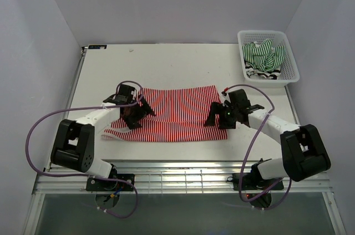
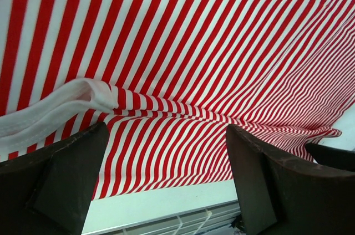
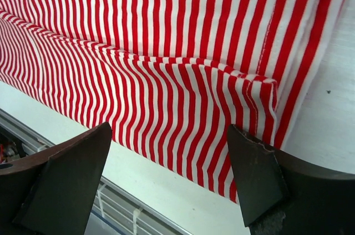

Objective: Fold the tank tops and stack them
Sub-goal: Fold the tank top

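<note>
Robot lab, test booth type: white table boxed in w/ plain white walls, left arm & right arm mounted on metal rail at front, purple cables hanging loose

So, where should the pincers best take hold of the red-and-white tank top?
Probably at its back long edge, near that edge's two corners, from above. The red-and-white tank top lies flat, so it is best pinched at an edge.

Red-and-white tank top, partly folded, central; green-and-white top (crumpled), in basket
</note>
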Motion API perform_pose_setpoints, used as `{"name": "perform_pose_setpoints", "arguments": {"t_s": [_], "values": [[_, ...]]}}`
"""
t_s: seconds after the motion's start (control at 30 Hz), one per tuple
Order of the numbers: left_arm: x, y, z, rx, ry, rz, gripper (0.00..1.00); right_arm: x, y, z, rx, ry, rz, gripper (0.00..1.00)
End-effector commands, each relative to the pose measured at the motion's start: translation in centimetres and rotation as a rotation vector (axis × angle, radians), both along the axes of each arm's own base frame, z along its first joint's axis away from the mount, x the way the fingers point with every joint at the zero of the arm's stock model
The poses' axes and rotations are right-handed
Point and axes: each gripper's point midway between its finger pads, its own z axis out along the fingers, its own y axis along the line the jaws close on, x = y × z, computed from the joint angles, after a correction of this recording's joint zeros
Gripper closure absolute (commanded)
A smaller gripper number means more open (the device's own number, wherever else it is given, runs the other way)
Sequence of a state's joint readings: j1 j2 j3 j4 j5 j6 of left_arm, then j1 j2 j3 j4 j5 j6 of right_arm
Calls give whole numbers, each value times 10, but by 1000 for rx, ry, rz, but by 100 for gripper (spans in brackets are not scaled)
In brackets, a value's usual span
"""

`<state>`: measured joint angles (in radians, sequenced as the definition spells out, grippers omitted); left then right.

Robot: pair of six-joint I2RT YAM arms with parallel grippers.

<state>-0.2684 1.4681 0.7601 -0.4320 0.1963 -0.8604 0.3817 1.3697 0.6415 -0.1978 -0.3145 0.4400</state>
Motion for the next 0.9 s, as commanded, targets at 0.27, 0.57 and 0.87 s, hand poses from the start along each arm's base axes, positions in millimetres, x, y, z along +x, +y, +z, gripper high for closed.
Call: {"name": "perform_pose_setpoints", "arguments": {"t_s": [0.27,0.57,0.87], "values": [[111,8,92,178,-288,-44,2,98,1,96,-71,-278,-44,10],[198,39,77,355,-265,-27,2,162,1,104,-85,-312,-52,10],[219,43,33,359,-212,-98,2,168,-3,88,-109,-281,-40,10]]}}
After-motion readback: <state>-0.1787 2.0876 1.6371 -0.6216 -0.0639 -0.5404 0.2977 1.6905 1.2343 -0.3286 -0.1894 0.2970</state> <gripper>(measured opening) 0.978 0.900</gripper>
